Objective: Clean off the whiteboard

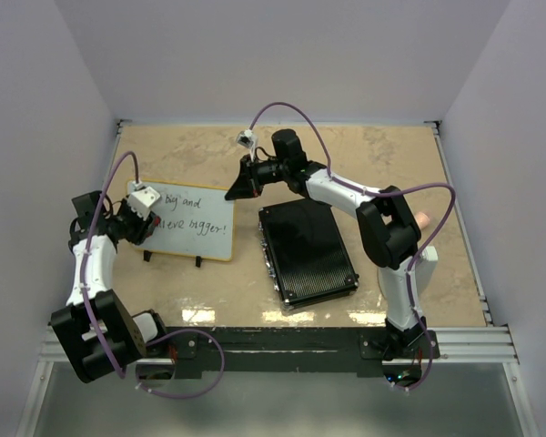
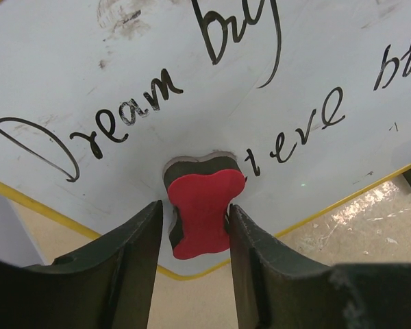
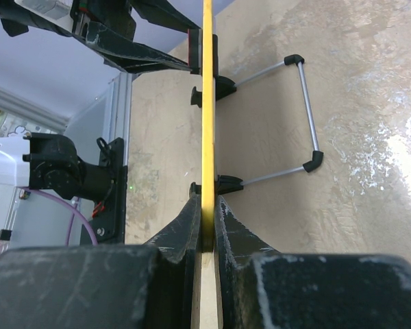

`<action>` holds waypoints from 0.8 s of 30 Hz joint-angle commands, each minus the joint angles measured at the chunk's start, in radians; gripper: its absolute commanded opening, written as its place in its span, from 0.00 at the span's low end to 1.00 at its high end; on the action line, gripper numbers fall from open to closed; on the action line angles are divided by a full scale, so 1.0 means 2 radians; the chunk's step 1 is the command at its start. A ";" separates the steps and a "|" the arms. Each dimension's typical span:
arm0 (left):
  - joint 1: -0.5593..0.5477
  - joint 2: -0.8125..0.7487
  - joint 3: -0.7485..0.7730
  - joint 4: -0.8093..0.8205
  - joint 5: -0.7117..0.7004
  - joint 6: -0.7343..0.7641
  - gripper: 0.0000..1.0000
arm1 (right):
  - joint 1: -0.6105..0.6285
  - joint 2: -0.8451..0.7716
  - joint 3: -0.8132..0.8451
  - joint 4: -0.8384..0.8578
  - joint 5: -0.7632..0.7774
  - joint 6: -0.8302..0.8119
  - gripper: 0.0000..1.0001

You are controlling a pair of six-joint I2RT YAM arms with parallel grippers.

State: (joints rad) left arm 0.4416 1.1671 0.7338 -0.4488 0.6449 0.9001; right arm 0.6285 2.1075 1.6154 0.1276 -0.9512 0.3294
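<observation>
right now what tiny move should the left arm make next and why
Probably close the left pincer on the red eraser: it sits against the whiteboard right beside the unerased word Dream, and the right pincer clamps the board's edge, which should steady it.

One white rectangular whiteboard (image 1: 193, 226) with yellow frame; one red-and-grey foam eraser (image 2: 202, 212); one black ribbed rectangular case (image 1: 308, 250); two black hands, the left hand (image 2: 195, 236) and the right hand (image 3: 205, 218); one beige stone-patterned desk (image 1: 391, 164).
</observation>
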 commanded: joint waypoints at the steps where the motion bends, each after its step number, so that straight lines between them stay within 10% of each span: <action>1: -0.004 -0.001 -0.013 0.032 -0.002 0.003 0.47 | 0.006 0.007 0.014 0.004 -0.008 -0.005 0.00; 7: -0.015 -0.005 -0.025 0.053 -0.013 -0.007 0.38 | 0.006 0.006 0.013 0.003 -0.008 -0.005 0.00; 16: -0.014 -0.014 0.007 0.038 -0.013 -0.027 0.00 | 0.006 0.005 0.011 0.005 -0.004 -0.004 0.00; 24: -0.004 0.028 0.083 0.059 -0.043 -0.098 0.00 | 0.007 0.002 0.006 0.005 0.001 -0.005 0.00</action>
State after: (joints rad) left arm 0.4248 1.1786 0.7811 -0.4049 0.5793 0.7952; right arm 0.6285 2.1082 1.6154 0.1280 -0.9482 0.3325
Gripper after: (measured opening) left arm 0.285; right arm 0.099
